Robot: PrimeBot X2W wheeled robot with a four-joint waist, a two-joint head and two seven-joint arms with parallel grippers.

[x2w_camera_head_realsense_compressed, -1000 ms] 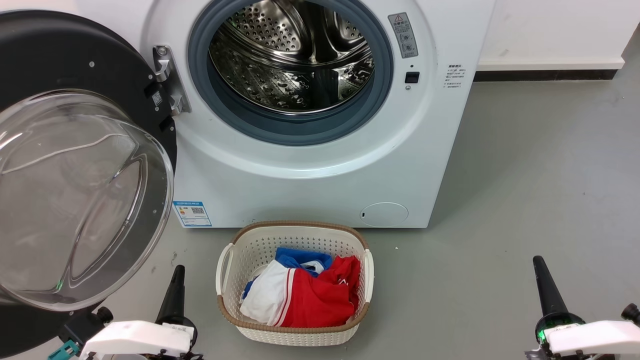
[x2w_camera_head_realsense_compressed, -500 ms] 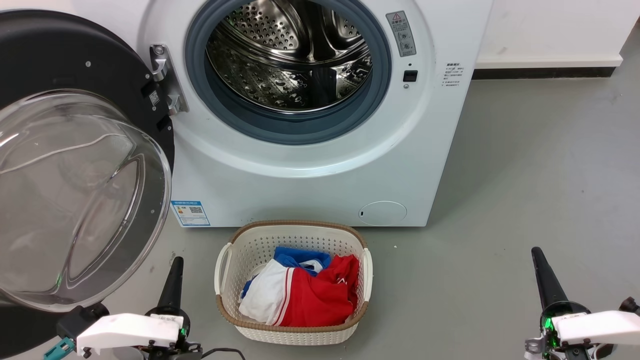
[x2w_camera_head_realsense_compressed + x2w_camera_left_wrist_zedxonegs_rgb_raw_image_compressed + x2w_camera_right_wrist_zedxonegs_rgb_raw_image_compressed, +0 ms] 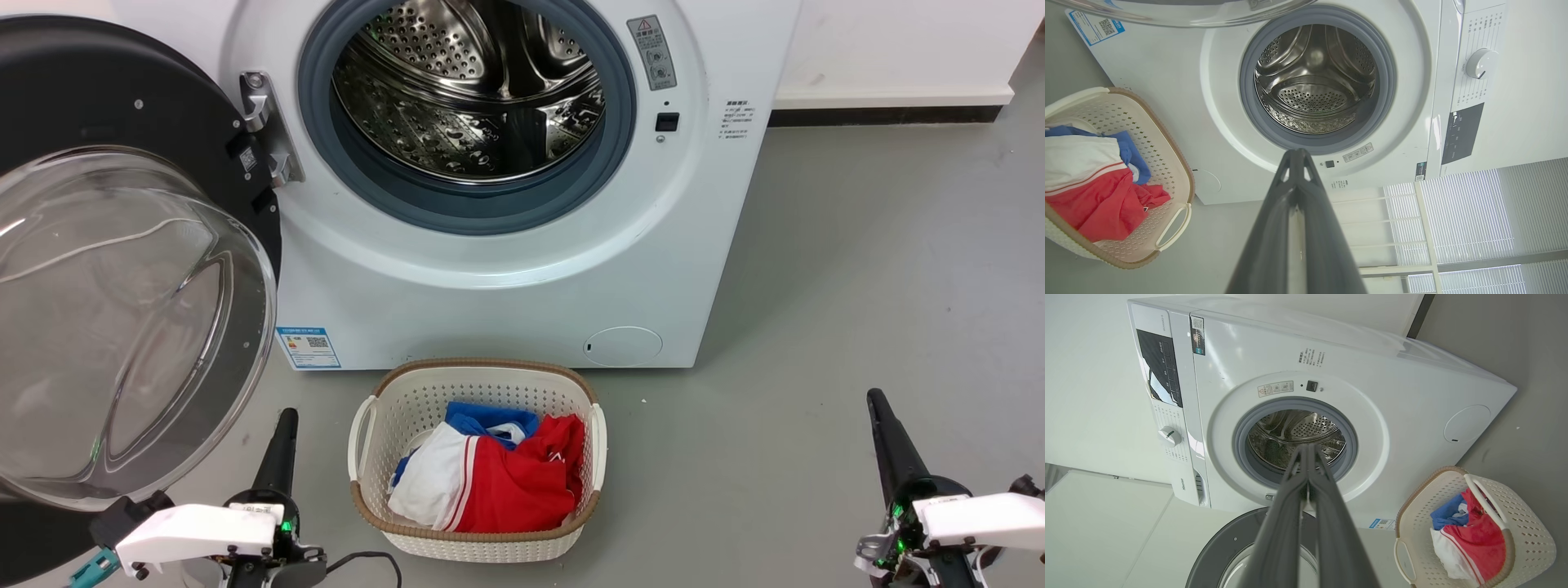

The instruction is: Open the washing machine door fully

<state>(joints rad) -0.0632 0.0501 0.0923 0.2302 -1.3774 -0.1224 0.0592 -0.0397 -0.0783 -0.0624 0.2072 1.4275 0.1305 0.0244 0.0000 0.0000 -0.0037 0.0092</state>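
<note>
Now my left tool [image 3: 1298, 161] and right tool [image 3: 1307, 453] are closed, holding nothing; the basket [image 3: 482, 390] before the washing machine [image 3: 490, 310] holds red, white, blue clothes [image 3: 514, 490].

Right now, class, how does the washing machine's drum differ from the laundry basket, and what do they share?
The drum is shiny steel; the basket is cream plastic with a brown rim. The drum looks empty; the basket holds red, white and blue clothes. Both are perforated.
</note>
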